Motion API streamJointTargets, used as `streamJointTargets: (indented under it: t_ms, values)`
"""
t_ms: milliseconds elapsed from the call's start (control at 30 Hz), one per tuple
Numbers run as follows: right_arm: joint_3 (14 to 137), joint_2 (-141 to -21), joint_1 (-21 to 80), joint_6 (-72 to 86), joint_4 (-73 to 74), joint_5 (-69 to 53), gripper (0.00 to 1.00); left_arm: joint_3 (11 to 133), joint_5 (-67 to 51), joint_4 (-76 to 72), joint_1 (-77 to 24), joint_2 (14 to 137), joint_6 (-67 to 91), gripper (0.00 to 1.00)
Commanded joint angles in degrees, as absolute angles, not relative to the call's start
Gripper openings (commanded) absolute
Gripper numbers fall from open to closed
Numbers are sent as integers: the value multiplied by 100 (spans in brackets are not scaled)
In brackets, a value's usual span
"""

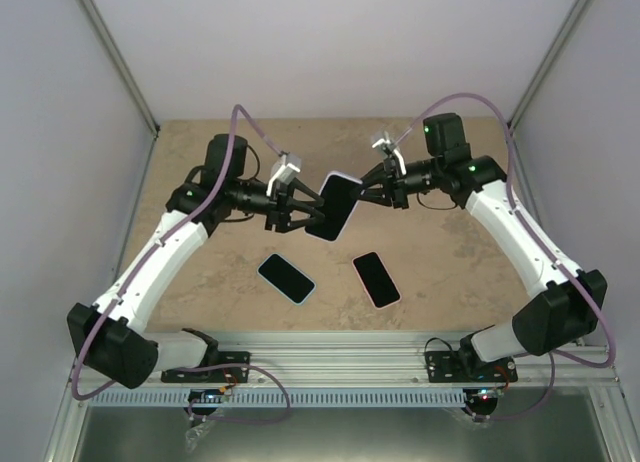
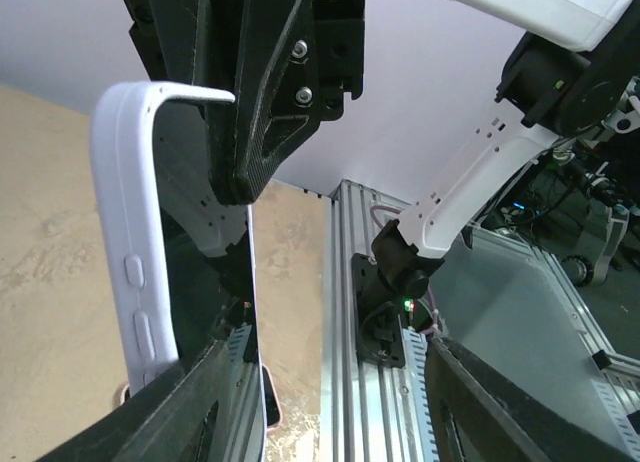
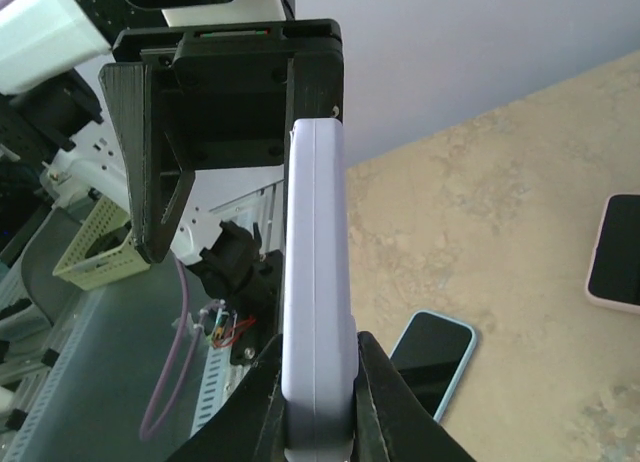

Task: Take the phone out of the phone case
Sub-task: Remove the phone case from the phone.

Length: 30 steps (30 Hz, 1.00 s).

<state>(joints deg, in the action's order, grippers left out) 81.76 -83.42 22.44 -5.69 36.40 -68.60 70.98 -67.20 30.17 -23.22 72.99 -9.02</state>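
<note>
Prising the phone [image 1: 335, 212] out of its lavender phone case [image 3: 315, 282] looked to be the step in hand, and it was not yet done: the handset sat in the case, held in the air above the worktop [image 1: 450, 272] between the two arms. As I judged it, the next move called for the left gripper [image 1: 303, 218] to get firm purchase on the rim or the screen side and peel, while the right gripper [image 1: 366, 194] anchored its own end; a slip could drop the whole thing. From their bases at the near edge, both arms rose and bent inwards, elbows out and wrists turned to face each other. Nearer than the grippers, a blue-cased phone [image 1: 287, 278] and a pale-cased phone [image 1: 376, 279] lay flat on the worktop, apart from each other. Farther out, the right fingers [image 3: 385, 402] were pinched tight on one end of the case, which stood edge-on between them. The left fingers [image 2: 260, 112] stood partly apart, both on the screen side. Whether they pressed on it could not be told.
</note>
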Motion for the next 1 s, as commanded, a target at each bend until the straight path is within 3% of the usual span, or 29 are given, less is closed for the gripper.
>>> streamJointTargets:
  t_ms: [0,200,400,567,700,967]
  values:
    - [8351,-8308,2562,-1269,4221,-7252,1,6918,-6610,2926,-2519,7224,-1066,55]
    - [8548,-8415,2717,-1692,4776,-7151,0,7111,-6398,3469,-2561,7194,-1626,49]
    - [8492,-8234,2708,-1868,4990,-6939,0,7528,-6683,4635,-1979,7156,-2412,54]
    - [8423,-8145,2707,-1776,4895,-7060,1,7318,-6438,4313,-1696,6981,-2414,58]
    - [8418,-8246,2725,-1802,4931,-7116,1,7241,-6486,3983,-2037,7002,-2113,63]
    - [8416,-8294,2885,-1951,5060,-7121,1,7010,-6370,3495,-2605,7200,-1667,56]
